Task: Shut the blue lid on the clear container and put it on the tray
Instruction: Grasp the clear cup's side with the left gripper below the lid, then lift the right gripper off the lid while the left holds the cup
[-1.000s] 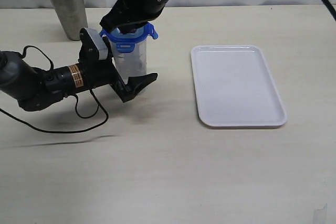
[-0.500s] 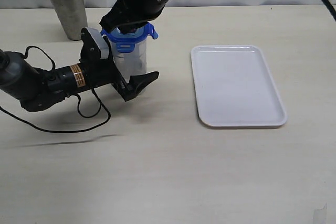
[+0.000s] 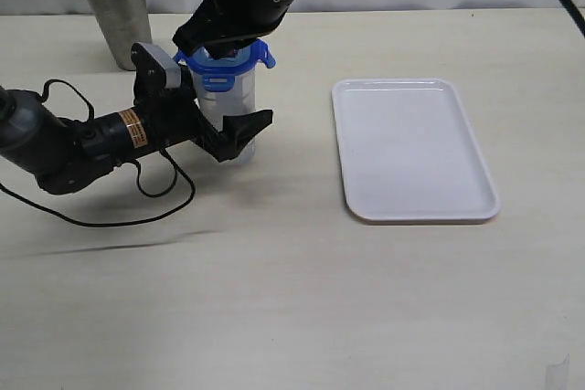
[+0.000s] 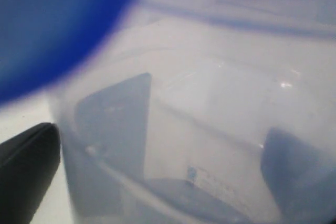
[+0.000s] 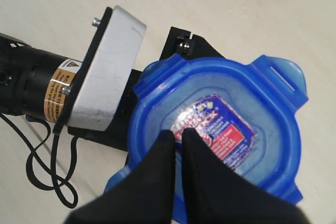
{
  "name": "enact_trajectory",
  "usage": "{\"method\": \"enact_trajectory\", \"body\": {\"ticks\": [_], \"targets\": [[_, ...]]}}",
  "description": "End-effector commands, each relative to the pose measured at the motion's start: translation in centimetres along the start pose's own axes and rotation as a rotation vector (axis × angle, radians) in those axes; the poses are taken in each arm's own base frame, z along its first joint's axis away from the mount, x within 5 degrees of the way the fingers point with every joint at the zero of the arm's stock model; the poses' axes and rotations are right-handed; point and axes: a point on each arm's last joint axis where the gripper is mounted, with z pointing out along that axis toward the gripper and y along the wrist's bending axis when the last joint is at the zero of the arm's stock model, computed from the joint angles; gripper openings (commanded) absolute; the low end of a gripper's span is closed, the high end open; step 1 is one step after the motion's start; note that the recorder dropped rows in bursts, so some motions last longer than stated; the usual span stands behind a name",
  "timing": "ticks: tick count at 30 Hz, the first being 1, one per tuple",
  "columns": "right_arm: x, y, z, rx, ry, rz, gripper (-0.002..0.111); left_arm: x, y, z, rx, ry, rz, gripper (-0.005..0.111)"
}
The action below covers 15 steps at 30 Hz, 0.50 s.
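My right gripper [image 5: 177,132] tips together atop the blue lid [image 5: 262,109], left gripper [image 3: 241,129] straddling the clear container [image 3: 225,100], clamp unclear

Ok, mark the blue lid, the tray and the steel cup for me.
blue lid [image 5: 227,128]: right wrist view, on the sticker on its top face.
tray [image 3: 411,148]: exterior view, on its bare white floor.
steel cup [image 3: 117,20]: exterior view, on its side wall.

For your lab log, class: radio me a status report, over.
Left gripper: jaws straddle the clear container, grip unconfirmed. Right gripper shut, tips on the blue lid atop container. Nothing between container and tray.
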Motion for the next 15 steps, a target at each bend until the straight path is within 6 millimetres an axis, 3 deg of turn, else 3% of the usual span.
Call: {"method": "enact_trajectory", "body": {"ticks": [1, 9, 15], "targets": [[0.07, -0.10, -0.05, 0.004, 0.002, 0.001, 0.005, -0.28, 0.01, 0.19, 0.010, -0.017, 0.003, 0.088], [0.05, -0.08, -0.05, 0.002, -0.001, -0.003, 0.005, -0.19, -0.30, 0.18, 0.043, -0.007, 0.016, 0.002], [-0.50, 0.33, -0.69, -0.033, -0.033, -0.038, 0.005, -0.08, -0.56, 0.13, 0.077, 0.003, 0.031, 0.000]]}}
